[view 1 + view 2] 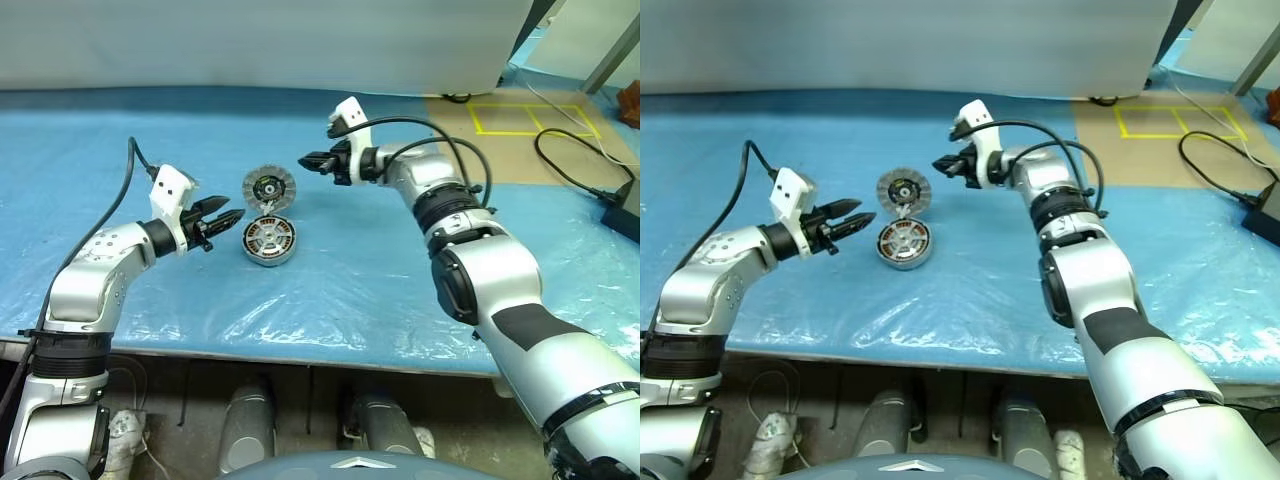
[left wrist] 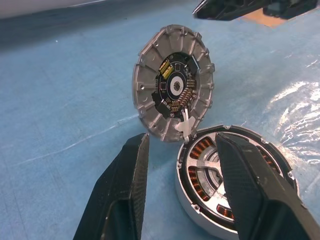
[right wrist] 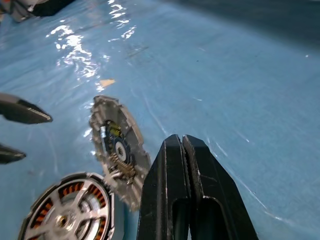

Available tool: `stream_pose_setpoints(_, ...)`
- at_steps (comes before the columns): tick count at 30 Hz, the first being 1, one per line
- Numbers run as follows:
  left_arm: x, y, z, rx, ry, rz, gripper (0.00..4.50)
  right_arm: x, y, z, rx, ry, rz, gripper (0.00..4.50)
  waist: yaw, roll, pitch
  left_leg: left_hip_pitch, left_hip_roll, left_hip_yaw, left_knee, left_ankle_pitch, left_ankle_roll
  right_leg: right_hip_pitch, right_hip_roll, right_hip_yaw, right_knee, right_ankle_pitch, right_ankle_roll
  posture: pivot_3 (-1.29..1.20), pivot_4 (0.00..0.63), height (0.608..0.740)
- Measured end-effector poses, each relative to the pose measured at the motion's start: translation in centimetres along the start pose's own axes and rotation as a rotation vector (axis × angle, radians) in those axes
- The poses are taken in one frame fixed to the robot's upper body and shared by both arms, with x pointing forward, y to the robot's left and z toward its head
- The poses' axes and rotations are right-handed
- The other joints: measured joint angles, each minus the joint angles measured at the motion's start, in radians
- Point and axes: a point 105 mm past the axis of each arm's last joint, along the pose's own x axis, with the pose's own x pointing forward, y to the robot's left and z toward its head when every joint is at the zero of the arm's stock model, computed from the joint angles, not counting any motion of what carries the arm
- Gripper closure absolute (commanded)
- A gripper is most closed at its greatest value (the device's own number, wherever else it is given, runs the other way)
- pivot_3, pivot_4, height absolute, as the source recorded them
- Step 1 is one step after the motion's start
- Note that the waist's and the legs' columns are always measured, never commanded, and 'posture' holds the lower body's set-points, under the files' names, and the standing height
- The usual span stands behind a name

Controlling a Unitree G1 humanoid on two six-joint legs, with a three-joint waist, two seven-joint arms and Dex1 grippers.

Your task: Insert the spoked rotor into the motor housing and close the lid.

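Left eye view is showing a table (image 1: 420,330) under blue plastic sheeting. Nearest, the left gripper (image 1: 228,217) is hovering low at about 9 o'clock of the housing (image 1: 269,242), just beside it and not touching it; its two black fingers (image 2: 125,195) are standing apart with nothing between them, pointing toward the parts.

Next out, the housing is sitting flat on the sheeting near the middle of the table. Copper-brown windings are showing around its inside, and the rotor (image 2: 212,172), with silver spokes and a central hub, is lying in it.

Just beyond, at 12 o'clock of the housing, the lid (image 1: 270,187) is standing up on edge, tilted back, its inner face with a dark circuit board turned toward the robot. Its lower edge is meeting the far rim of the housing at a small white piece; whether that piece is a hinge or a wire I cannot tell.

Farther still, at roughly 2 o'clock of the lid, the right gripper (image 1: 308,160) is hanging above the sheeting, near the lid and clear of it. Right wrist view is showing its fingers (image 3: 165,200) pressed together, clenched on nothing.
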Motion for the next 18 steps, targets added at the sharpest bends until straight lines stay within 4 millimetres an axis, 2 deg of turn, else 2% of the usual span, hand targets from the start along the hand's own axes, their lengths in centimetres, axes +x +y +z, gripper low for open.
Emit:
stream_pose_setpoints(3, 0.0, 0.1, -0.1, -0.002, 0.0, 0.01, 2.3, 0.6, -0.3, 0.3, 0.018, -0.036, -0.071, 3.3, 0.002, 0.0, 0.0, 0.0, 0.0, 0.0, 0.0, 0.0, 0.0, 0.0, 0.0, 0.0, 0.0, 0.0, 0.0, 0.0, 0.15, 0.74)
stream_pose_setpoints(7, -0.2, 0.2, -0.7, -0.015, 0.015, 0.024, 2.3, 0.9, -0.7, 0.9, 0.021, -0.065, -0.142, 1.97, 0.004, 0.0, 0.0, 0.0, 0.0, 0.0, 0.001, 0.0, 0.0, 0.0, 0.0, 0.0, 0.001, 0.0, 0.0, 0.0, 0.15, 0.74)
stream_pose_setpoints(13, -0.4, 0.2, -0.8, -0.014, 0.017, 0.034, 2.3, 1.3, -0.1, 1.4, -0.02, -0.059, -0.118, 0.01, 0.003, 0.0, 0.0, 0.0, 0.0, 0.0, 0.001, 0.0, 0.0, 0.0, 0.0, 0.0, 0.003, 0.0, 0.0, 0.0, 0.15, 0.74)
stream_pose_setpoints(16, -0.4, 0.1, -0.7, -0.008, 0.014, 0.038, 2.3, 1.4, 0.4, 2.1, -0.072, -0.057, -0.086, 0.01, 0.003, 0.0, 0.0, 0.0, 0.0, 0.0, 0.001, 0.0, 0.0, 0.0, 0.0, 0.0, 0.003, 0.0, 0.0, 0.0, 0.15, 0.74)
stream_pose_setpoints(18, -0.5, 0.1, -0.8, -0.01, 0.016, 0.043, 2.3, 1.4, 0.6, 2.4, -0.082, -0.064, -0.076, 0.45, 0.003, 0.0, 0.0, 0.0, 0.0, 0.0, 0.001, 0.0, 0.0, 0.0, 0.0, 0.0, 0.003, 0.0, 0.0, 0.0, 0.15, 0.74)
